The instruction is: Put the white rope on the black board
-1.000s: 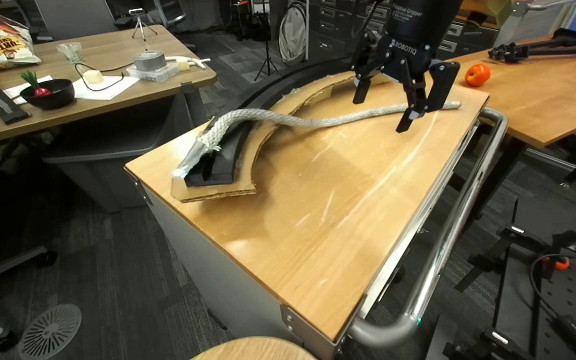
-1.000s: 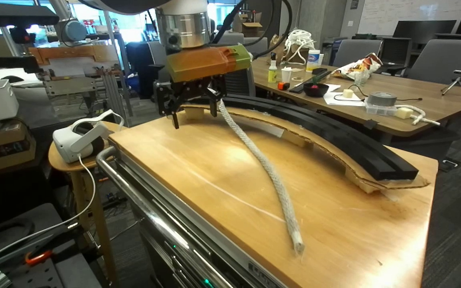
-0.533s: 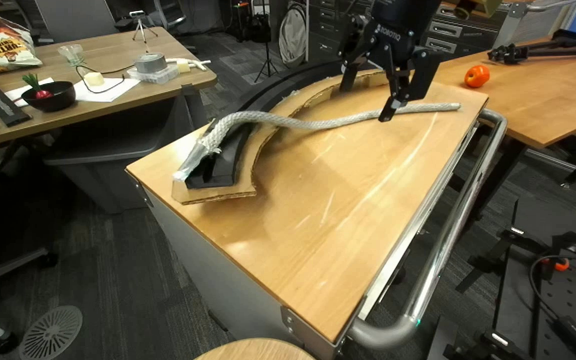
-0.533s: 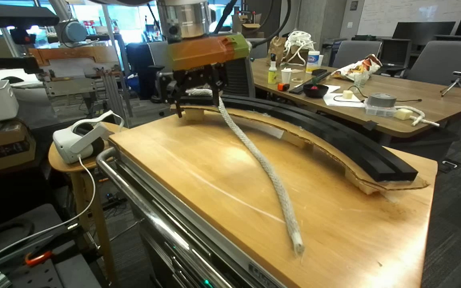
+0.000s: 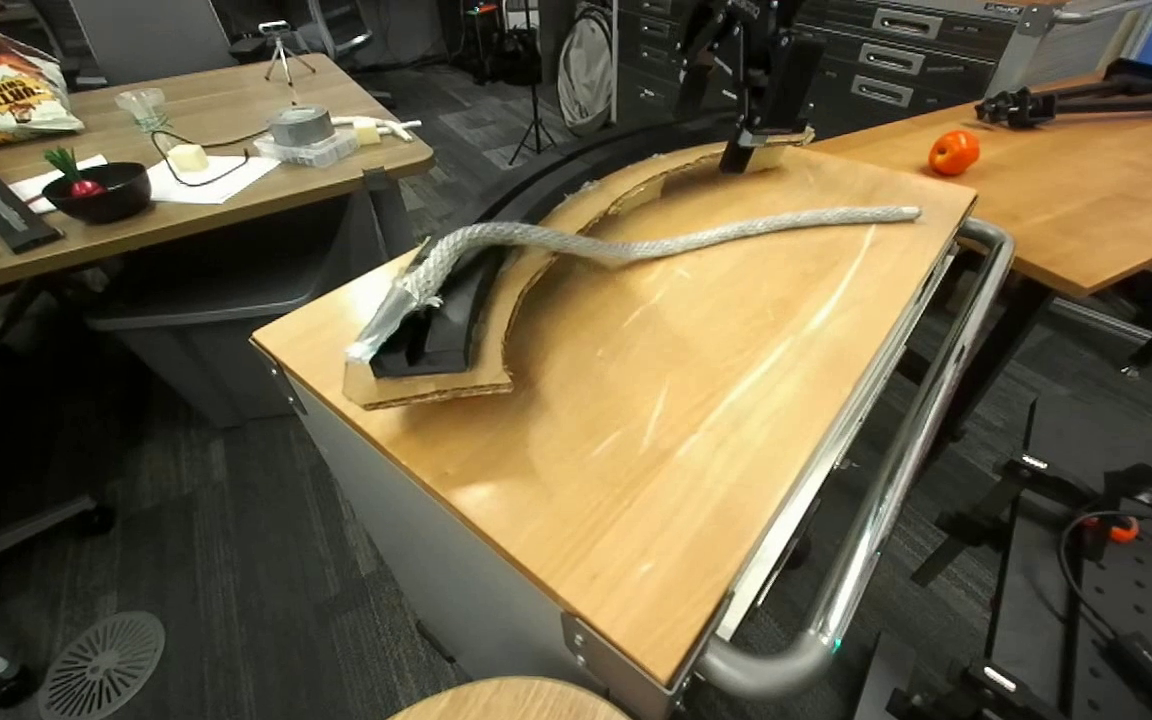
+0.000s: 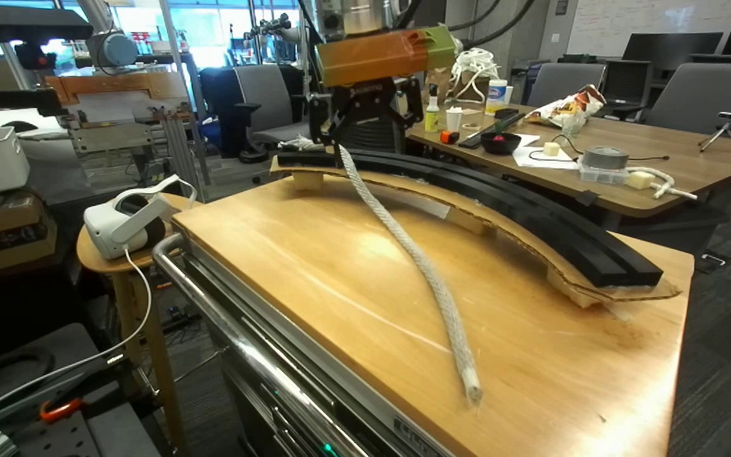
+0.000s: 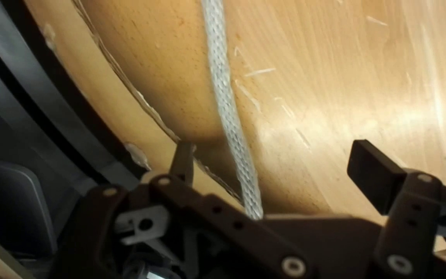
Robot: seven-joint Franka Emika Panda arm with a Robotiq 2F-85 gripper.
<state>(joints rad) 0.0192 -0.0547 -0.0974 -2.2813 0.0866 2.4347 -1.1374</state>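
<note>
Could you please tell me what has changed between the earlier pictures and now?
The gripper has moved away from the metal rail towards the black board, and sits higher in both exterior views. Nothing was taken hold of or let go: its fingers stand open in the wrist view. The white rope stayed as it was, one end over the black board and the loose end on the tabletop.

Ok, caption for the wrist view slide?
Open gripper with the white rope in sight between its jaws, black board at frame left.
</note>
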